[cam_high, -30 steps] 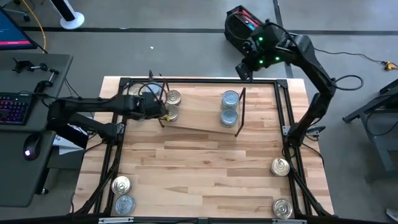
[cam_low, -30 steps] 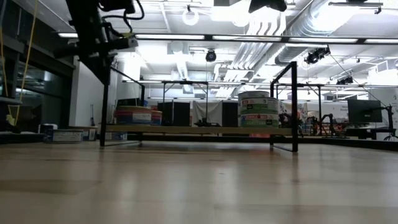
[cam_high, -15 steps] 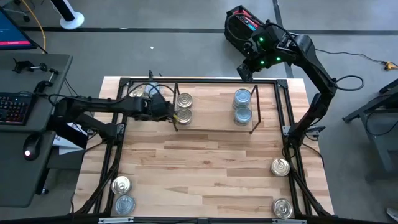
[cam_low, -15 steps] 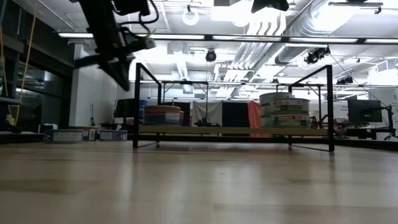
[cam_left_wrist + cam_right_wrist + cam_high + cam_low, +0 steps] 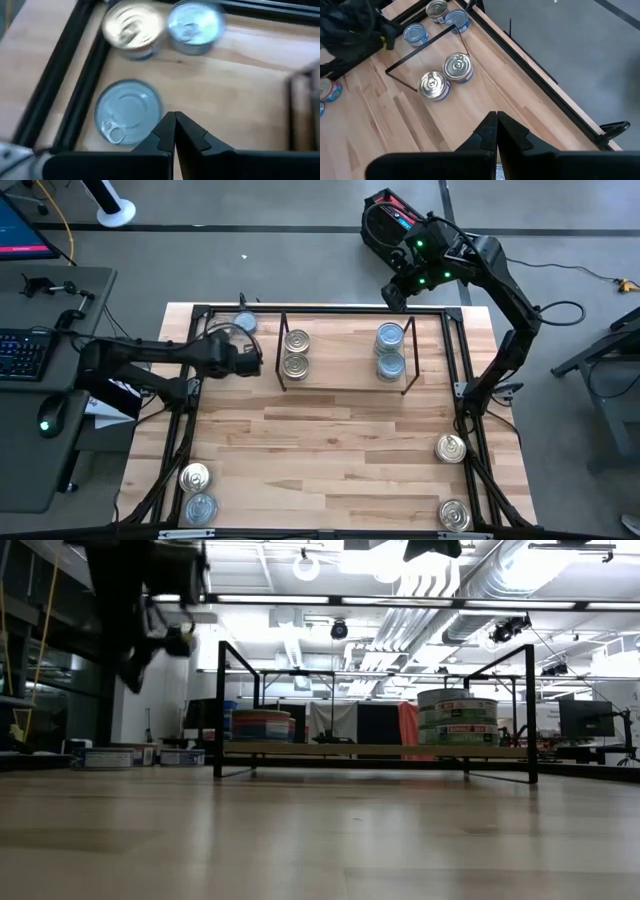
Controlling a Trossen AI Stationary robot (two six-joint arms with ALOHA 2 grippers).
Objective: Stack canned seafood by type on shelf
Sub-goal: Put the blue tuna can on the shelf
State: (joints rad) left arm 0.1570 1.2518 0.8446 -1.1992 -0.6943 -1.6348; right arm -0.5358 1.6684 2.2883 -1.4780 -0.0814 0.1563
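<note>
Standing at the far side of the table, the light-wood shelf with black end brackets [image 5: 340, 370] carries gold-lidded round tins [image 5: 296, 352] at one end and silver-blue-lidded ones [image 5: 390, 350] at the other — so sorting is partly done. Loose tins [image 5: 198, 492] wait at the near corners. The left gripper [image 5: 174, 131], jaws together and empty, hovers beside a silver-blue tin [image 5: 128, 112]; the right gripper [image 5: 496, 131] is closed too — parked beyond the far edge.

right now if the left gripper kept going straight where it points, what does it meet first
Most likely the silver-lidded tin lying just ahead of the shut left gripper, slightly off its line. Beyond it sit a gold-lidded tin and another silver one. Depth is unclear.
</note>
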